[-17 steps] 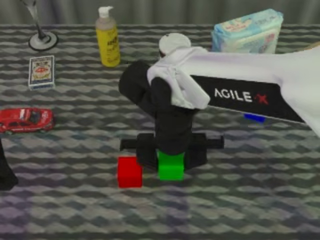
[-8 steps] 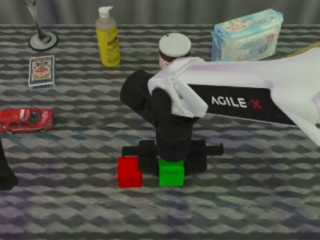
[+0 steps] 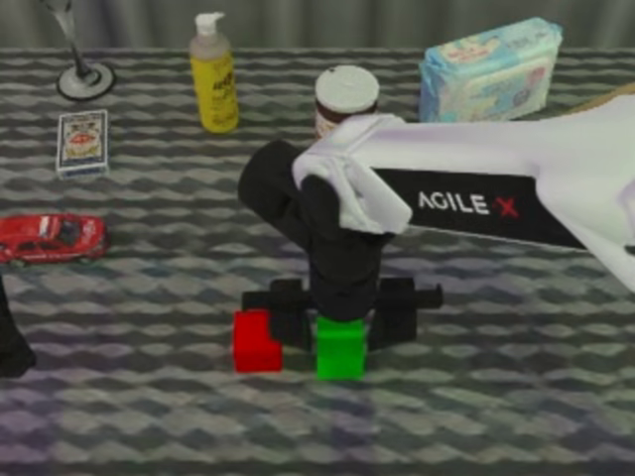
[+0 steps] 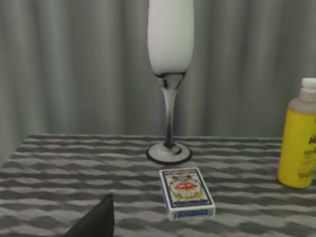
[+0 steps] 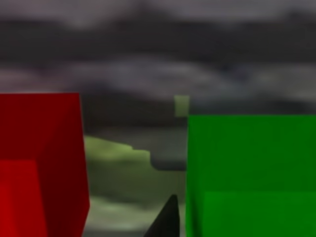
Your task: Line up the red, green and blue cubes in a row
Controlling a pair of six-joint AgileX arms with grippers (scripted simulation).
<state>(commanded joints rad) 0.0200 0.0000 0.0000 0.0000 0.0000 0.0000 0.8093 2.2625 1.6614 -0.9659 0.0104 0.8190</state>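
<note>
The red cube [image 3: 257,341] and the green cube [image 3: 339,348] sit side by side on the table near the front, a small gap between them. My right gripper [image 3: 340,327] stands straight over the green cube, open, its fingers spread to either side of the cube. In the right wrist view the red cube [image 5: 39,168] and green cube [image 5: 252,173] fill both sides, and one dark fingertip [image 5: 167,219] shows just beside the green one. The blue cube is hidden, likely under my right arm. My left gripper [image 3: 10,347] is parked at the table's left edge.
A red toy car [image 3: 52,238] lies at the left. At the back stand a card box [image 3: 82,141], a glass [image 3: 85,79], a yellow bottle [image 3: 214,84], a jar [image 3: 346,94] and a wipes pack [image 3: 489,64]. My right arm [image 3: 496,188] spans the right half.
The right arm lowered the green cube next to the red one, then the gripper's fingers spread apart and let it go. The jar came into view behind the arm.
</note>
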